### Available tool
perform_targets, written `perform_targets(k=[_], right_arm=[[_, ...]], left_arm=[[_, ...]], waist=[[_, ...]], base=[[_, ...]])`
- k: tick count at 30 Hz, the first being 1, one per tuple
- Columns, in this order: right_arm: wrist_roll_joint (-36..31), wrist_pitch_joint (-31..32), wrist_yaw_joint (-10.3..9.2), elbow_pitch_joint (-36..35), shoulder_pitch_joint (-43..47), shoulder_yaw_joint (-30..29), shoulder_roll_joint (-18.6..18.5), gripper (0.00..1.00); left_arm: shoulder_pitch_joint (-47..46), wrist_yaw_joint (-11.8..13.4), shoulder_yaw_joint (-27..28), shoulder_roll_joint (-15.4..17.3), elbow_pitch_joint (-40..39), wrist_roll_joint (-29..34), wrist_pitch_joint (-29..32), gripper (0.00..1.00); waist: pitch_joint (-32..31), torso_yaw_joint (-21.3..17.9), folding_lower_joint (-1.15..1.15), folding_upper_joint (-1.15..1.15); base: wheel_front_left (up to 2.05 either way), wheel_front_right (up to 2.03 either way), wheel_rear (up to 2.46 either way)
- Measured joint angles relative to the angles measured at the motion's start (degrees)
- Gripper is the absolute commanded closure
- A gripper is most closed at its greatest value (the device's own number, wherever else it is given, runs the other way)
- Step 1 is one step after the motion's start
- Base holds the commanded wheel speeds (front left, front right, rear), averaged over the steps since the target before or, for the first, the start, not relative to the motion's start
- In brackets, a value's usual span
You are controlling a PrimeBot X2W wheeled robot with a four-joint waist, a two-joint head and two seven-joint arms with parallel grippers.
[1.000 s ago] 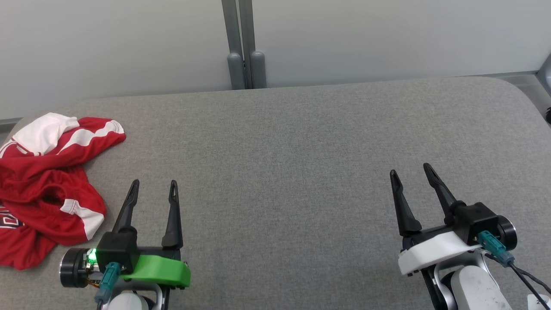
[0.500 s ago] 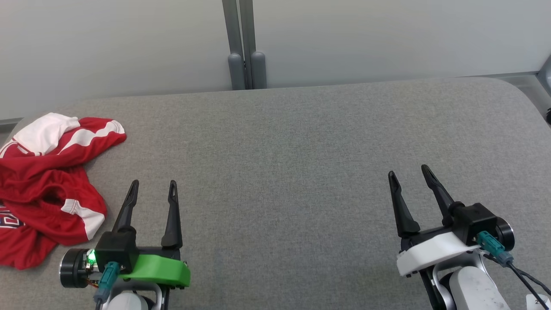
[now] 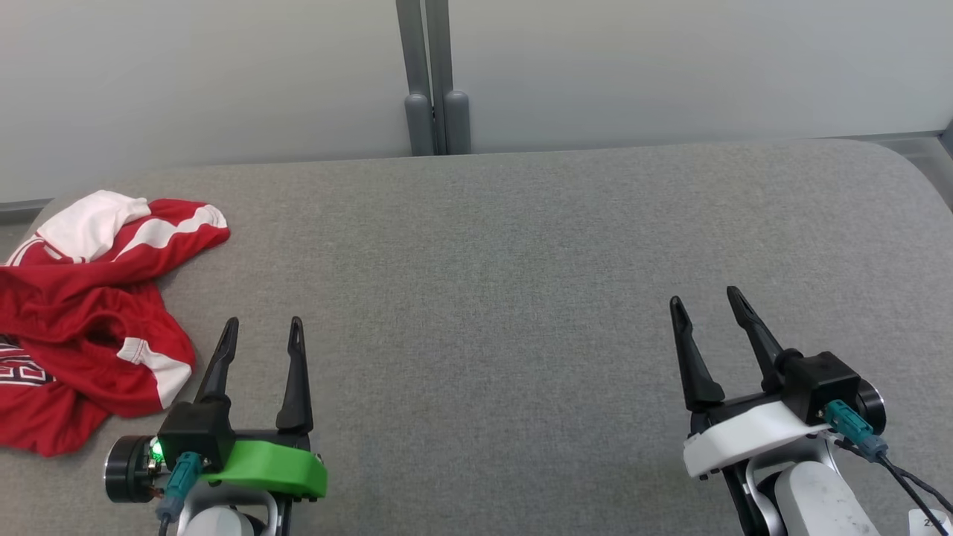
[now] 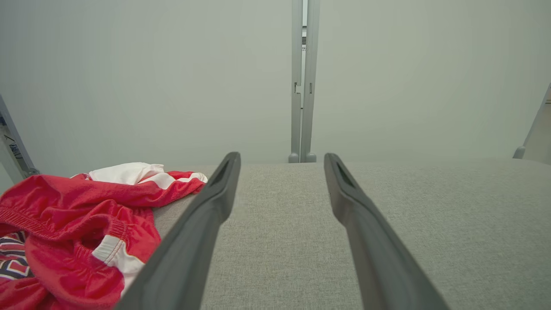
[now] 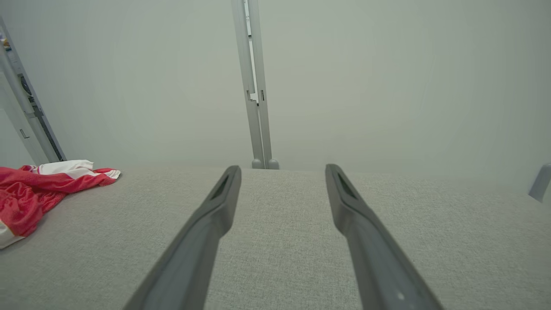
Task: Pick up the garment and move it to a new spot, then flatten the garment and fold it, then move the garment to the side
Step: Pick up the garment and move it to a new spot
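Seen from the head, the crumpled red-and-white garment [image 3: 89, 313] lay at the grey table's [image 3: 491, 246] left edge, lettering unreadable, while the left gripper [image 3: 262, 331] and right gripper [image 3: 703, 301] stood spread wide. The left wrist view had the garment [image 4: 77, 224] just beside that gripper's fingers [image 4: 206, 215]. The right wrist view showed it [image 5: 38, 185] well apart across open grey cloth.

Bare table [image 3: 521, 260] stretches right of the crumpled garment [image 3: 82, 327].

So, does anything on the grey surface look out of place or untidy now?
Only the red and white garment: it lies crumpled in a heap at the left edge of the grey surface, not spread flat. The left hand and the right hand are open and empty. No spill or damage shows.
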Motion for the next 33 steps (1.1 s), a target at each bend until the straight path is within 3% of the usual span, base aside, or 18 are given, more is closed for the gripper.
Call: perform_targets(k=[6, 33], right_arm=[[1.2, 0.0, 0.0, -0.2, 0.1, -0.2, 0.0, 0.0], [7.0, 0.0, 0.0, -1.0, 1.1, 5.4, 0.1, 0.0]], left_arm=[[-0.7, 0.2, 1.4, 0.0, 1.6, -1.1, 0.0, 0.0], [-1.1, -0.5, 6.6, 0.1, 7.1, -2.7, 0.0, 0.0]], waist=[[0.0, 2.5, 0.0, 0.0], [-0.8, 22.6, 0.0, 0.0]], base=[[0.0, 0.0, 0.0], [0.0, 0.0, 0.0]])
